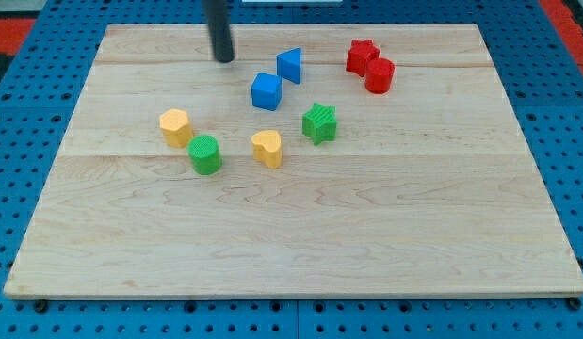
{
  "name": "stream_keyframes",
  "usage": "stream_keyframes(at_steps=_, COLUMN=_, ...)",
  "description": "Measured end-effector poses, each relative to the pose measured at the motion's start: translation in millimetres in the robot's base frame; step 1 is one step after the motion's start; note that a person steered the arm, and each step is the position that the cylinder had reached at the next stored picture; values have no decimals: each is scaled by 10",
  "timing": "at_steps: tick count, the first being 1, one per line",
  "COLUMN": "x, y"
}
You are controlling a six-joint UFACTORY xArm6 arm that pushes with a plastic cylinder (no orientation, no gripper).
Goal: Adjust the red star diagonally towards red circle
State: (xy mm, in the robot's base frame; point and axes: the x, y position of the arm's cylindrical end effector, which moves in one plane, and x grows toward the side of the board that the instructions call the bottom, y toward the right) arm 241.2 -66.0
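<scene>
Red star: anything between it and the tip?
Yes. In the camera view the blue triangular block sits roughly on the line from my tip to the red star; the rest is bare board.

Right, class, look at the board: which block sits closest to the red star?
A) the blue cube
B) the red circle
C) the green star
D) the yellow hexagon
B: the red circle sits right against the red star, just below and to its right in the view, while every other block lies well apart from the pair.
</scene>
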Motion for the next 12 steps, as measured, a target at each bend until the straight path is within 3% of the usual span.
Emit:
stream_keyframes(at_steps=1, x=-377, y=985)
stream_keyframes(at_steps=2, x=-272, y=1662)
stream_keyframes(at_steps=3, x=-21, y=1932)
stream_keyframes(at_steps=4, x=-18, y=1564)
stream_keyframes(at_steps=6, x=-19, y=1505)
stream_keyframes(at_steps=7, x=-348, y=1424)
stream_keyframes(at_steps=9, x=-486, y=1364)
stream_keyframes(at_steps=10, x=-459, y=904)
stream_keyframes(at_steps=11, x=-309, y=-191)
stream_keyframes(at_steps=12, x=401, y=-280)
